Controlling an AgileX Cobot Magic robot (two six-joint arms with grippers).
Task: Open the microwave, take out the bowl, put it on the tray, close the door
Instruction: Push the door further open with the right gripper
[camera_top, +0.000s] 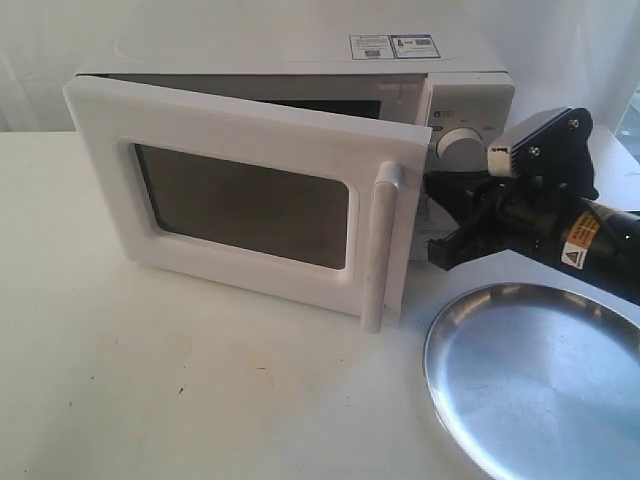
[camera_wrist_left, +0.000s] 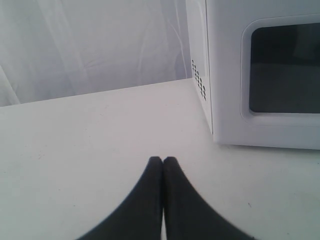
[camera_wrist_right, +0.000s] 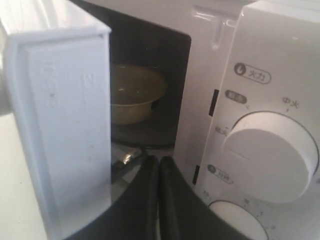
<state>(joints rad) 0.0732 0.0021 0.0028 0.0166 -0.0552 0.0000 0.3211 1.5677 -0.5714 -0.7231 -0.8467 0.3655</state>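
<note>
1. Left gripper (camera_wrist_left: 162, 162) – my fingers are pressed together with nothing between them. It hangs low over the bare bench (camera_top: 150, 380), well apart from the microwave's vented left side wall.

2. The microwave (camera_top: 300, 50) stands against the far edge of the bench, about midway along it. Stickers lie on its top.

3. The door (camera_top: 240, 140) is hinged at the left and stands partly open, with its free edge swung toward the near edge of the bench. The dark window faces the near edge at an angle. The tall white handle (camera_top: 385, 245) runs upright down the free edge.

4. The bowl (camera_wrist_right: 135, 92) is inside the microwave, upright on the dark cavity floor. It shows through the gap between the door's free edge and the control panel, and nothing touches it.

5. A round white knob (camera_top: 460, 143) sits on the control panel, right of the gap.

6. Right gripper (camera_wrist_right: 159, 162) – my fingers are closed against each other and hold nothing. The tips sit low at the gap, between the door's inner face and the control panel. I cannot tell whether they touch the door.

7. The tray (camera_top: 530, 380) lies flat at the near right corner of the bench, below my right arm, with nothing on it.
</note>
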